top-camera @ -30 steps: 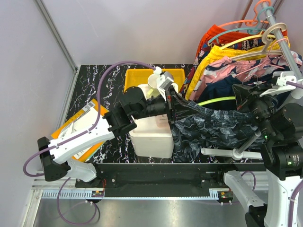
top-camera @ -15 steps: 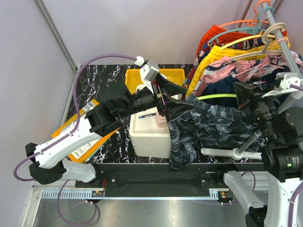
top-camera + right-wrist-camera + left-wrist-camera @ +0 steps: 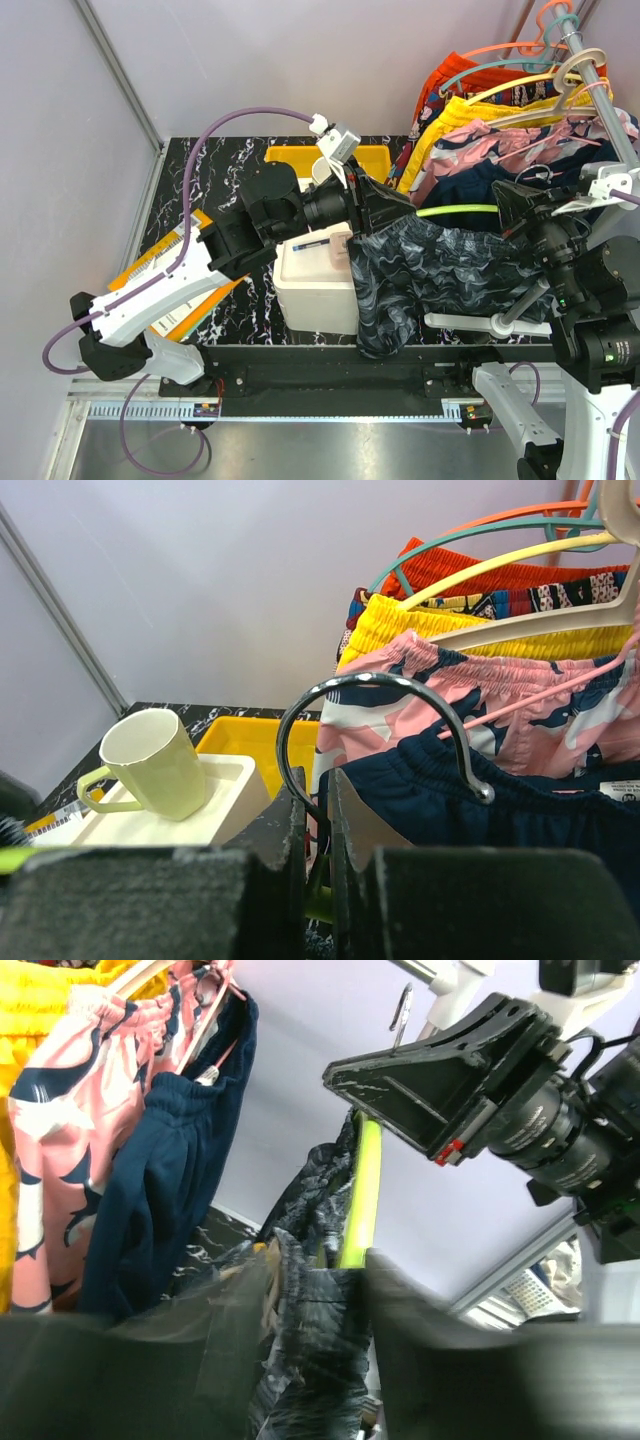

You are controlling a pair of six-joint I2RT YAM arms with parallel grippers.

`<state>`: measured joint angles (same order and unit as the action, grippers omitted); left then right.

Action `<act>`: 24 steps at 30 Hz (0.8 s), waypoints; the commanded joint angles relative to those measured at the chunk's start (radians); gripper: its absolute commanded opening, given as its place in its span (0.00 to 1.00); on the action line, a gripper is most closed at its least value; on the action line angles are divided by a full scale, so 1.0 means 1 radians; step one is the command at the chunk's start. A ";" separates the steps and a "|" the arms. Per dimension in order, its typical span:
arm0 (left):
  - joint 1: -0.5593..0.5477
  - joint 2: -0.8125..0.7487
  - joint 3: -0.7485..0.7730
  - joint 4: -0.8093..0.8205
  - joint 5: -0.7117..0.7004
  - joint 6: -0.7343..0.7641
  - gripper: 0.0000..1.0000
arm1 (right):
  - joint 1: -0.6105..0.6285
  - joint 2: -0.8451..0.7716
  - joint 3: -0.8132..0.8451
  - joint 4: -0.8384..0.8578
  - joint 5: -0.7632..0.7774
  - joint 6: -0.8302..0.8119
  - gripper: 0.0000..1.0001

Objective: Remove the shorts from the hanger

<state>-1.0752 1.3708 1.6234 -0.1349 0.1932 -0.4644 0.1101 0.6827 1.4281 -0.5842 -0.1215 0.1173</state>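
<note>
- From above, we see a lime-green hanger (image 3: 455, 211) held level above a black marbled table (image 3: 200, 180). The charcoal marbled shorts (image 3: 440, 270) are draped over the hanger and hang down below it.
- The right gripper (image 3: 515, 210) is at the hanger's hook end. The left gripper (image 3: 385, 215) is at the opposite end, against the shorts' waistband.
- The right wrist view shows the hook (image 3: 380, 685). It is dark metal and curves up over the fingers, and its stem runs down into the thin slit between them. The fingers are pressed almost together, clamped on the hanger's neck.
- Only the left wrist view shows the left claw closely. The marbled cloth is bunched between two blurred fingers (image 3: 230, 1340), just below the hanger's green bar. The fingers stand partway apart, and we cannot tell whether they are pinching the cloth.
- That view also shows the right gripper from the front, with its black fingers closed over the top of the hanger.
- The plain navy shorts (image 3: 160, 1190) hang behind the hanger, beside a pink floral pair (image 3: 60, 1140). The overhead view shows a metal rail (image 3: 600, 90) above them.
- The right wrist view shows a pale green mug (image 3: 150, 765) standing on a white box (image 3: 215, 790), beyond the hanger's free end. From above, the left arm partly covers that spot.
</note>
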 commanded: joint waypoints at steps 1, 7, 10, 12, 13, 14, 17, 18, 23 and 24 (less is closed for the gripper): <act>-0.003 -0.010 0.035 0.015 -0.032 0.000 0.17 | -0.003 -0.014 0.015 0.093 0.011 0.015 0.00; -0.003 -0.074 -0.022 0.058 -0.067 0.021 0.00 | -0.003 -0.002 0.005 0.076 0.113 0.015 0.00; -0.003 -0.125 -0.086 0.104 -0.095 0.032 0.00 | -0.003 0.003 0.000 0.072 0.208 0.027 0.00; -0.003 -0.167 -0.141 0.126 -0.118 0.038 0.00 | -0.004 0.003 -0.001 0.067 0.246 0.035 0.00; -0.003 -0.180 -0.158 0.132 -0.124 0.043 0.00 | -0.004 0.005 -0.003 0.069 0.270 0.039 0.00; -0.003 -0.208 -0.175 0.159 -0.130 0.044 0.00 | -0.003 0.005 -0.003 0.069 0.281 0.039 0.00; -0.003 -0.260 -0.238 0.198 -0.150 0.046 0.00 | -0.004 0.000 -0.003 0.070 0.315 0.050 0.00; -0.005 -0.274 -0.273 0.208 -0.162 0.047 0.00 | -0.003 -0.005 -0.001 0.069 0.322 0.056 0.00; -0.005 -0.366 -0.401 0.314 -0.190 0.036 0.00 | -0.003 -0.003 0.006 0.064 0.379 0.077 0.00; -0.005 -0.375 -0.427 0.320 -0.192 0.038 0.00 | -0.003 -0.003 0.008 0.064 0.388 0.081 0.00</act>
<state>-1.0821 1.0863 1.2625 0.0795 0.0593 -0.4431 0.1165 0.6846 1.4132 -0.5983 0.0662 0.1802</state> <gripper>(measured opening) 0.027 0.104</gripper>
